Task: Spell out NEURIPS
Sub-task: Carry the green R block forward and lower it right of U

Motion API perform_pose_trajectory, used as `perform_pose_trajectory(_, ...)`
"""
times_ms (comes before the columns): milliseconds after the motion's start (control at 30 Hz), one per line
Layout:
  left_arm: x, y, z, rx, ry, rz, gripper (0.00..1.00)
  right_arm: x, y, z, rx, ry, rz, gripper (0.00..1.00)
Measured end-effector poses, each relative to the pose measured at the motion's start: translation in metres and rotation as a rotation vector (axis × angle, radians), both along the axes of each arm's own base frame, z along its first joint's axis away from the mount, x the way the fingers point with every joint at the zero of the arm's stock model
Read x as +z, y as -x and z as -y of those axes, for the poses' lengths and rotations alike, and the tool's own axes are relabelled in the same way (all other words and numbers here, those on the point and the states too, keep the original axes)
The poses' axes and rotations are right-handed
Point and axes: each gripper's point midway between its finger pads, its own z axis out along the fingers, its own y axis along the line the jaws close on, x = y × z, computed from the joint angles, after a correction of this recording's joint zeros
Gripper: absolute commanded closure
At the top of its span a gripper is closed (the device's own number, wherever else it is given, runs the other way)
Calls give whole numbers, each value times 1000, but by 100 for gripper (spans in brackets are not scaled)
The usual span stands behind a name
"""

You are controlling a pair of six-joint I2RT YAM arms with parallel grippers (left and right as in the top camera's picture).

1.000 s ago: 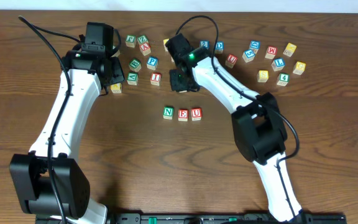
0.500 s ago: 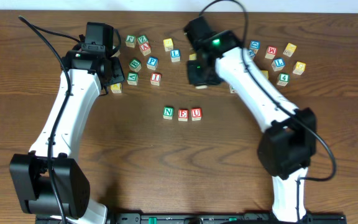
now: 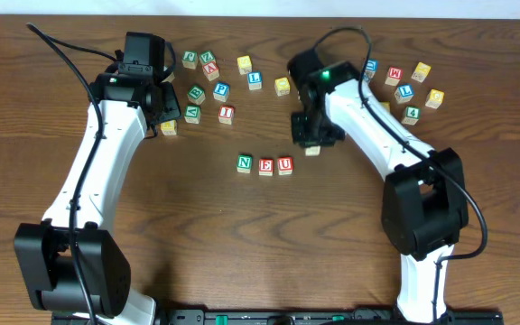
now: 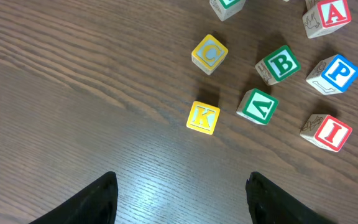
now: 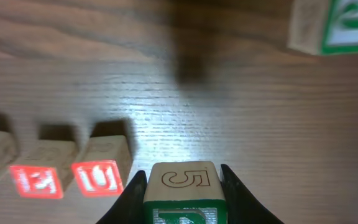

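The green N (image 3: 245, 162), red E (image 3: 265, 166) and red U (image 3: 284, 165) cubes stand in a row at mid-table. My right gripper (image 3: 311, 144) hovers just right of the U and behind it, shut on the green R cube (image 5: 182, 186). That cube shows a wooden side with an outlined 5, and its green letter is cut off by the frame edge. The U (image 5: 98, 176) and E (image 5: 36, 180) lie to its left in the right wrist view. My left gripper (image 4: 182, 193) is open over bare wood, near the blue P (image 4: 332, 73) and red I (image 4: 326, 132).
Loose cubes lie by the left gripper: yellow K (image 4: 202, 117), yellow C (image 4: 209, 53), green B (image 4: 278, 64), red A (image 4: 327, 14). A green 2 cube (image 5: 337, 25) sits behind the right gripper. More cubes (image 3: 404, 92) cluster at the back right.
The right arm has swung from the back of the table forward, carrying its cube to just right of the U. The left arm has not moved.
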Motion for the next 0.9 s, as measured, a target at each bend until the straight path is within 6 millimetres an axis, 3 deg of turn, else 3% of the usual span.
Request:
perform_pose_trajectory(467, 0, 0, 0, 0, 0, 0, 35, -38, 21, -5, -15, -4, -42, 87)
perform_pose_trajectory(767, 0, 0, 0, 0, 0, 0, 35, -39, 22, -5, -27, -4, -42, 82)
perform_pose_trajectory(900, 0, 0, 0, 0, 0, 0, 35, -39, 21, -5, -27, -4, -42, 75)
